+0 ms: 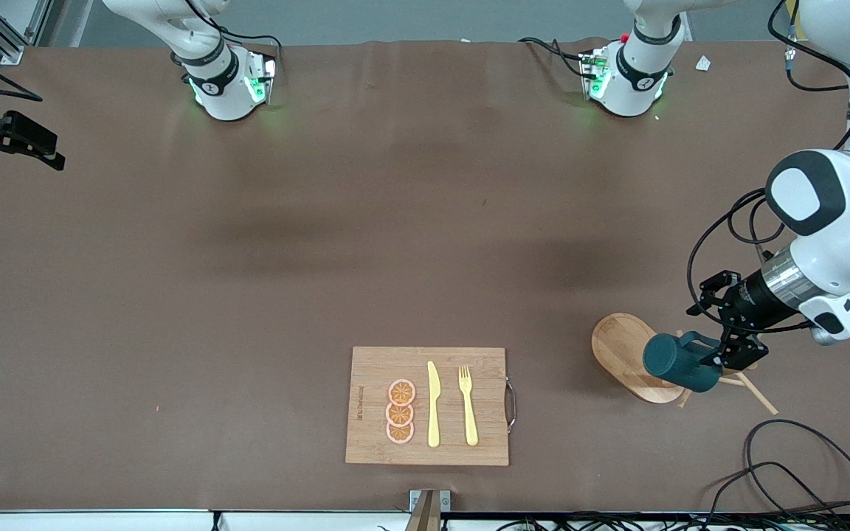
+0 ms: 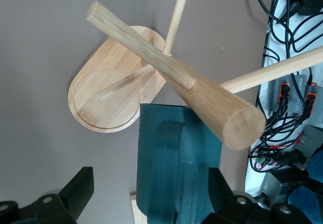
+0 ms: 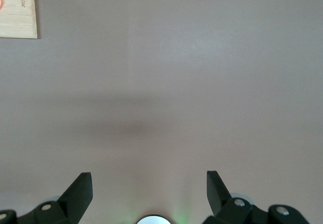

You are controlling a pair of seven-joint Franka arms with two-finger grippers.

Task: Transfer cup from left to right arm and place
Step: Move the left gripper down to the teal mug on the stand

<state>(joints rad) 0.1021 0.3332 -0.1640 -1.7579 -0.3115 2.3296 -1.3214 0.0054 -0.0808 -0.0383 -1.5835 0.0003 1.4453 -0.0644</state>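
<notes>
The dark teal ribbed cup point(image 1: 679, 363) hangs tilted on a peg of a wooden mug rack point(image 1: 620, 346) at the left arm's end of the table. Its handle faces my left gripper point(image 1: 727, 354). In the left wrist view the cup point(image 2: 171, 168) sits between the spread fingers of my left gripper point(image 2: 150, 178), close to one finger point(image 2: 219, 183) and well apart from the other. The rack's thick post point(image 2: 202, 95) and oval base point(image 2: 108, 100) show past it. The cup's inside is hidden. My right gripper point(image 3: 150, 183) is open and empty over bare table near its base.
A wooden cutting board point(image 1: 373, 405) lies near the table's front edge with orange slices point(image 1: 401, 411), a yellow knife point(image 1: 433, 404) and a yellow fork point(image 1: 468, 405) on it. Its corner shows in the right wrist view point(image 3: 17, 9). Loose cables point(image 1: 801, 457) lie nearer the camera than the rack.
</notes>
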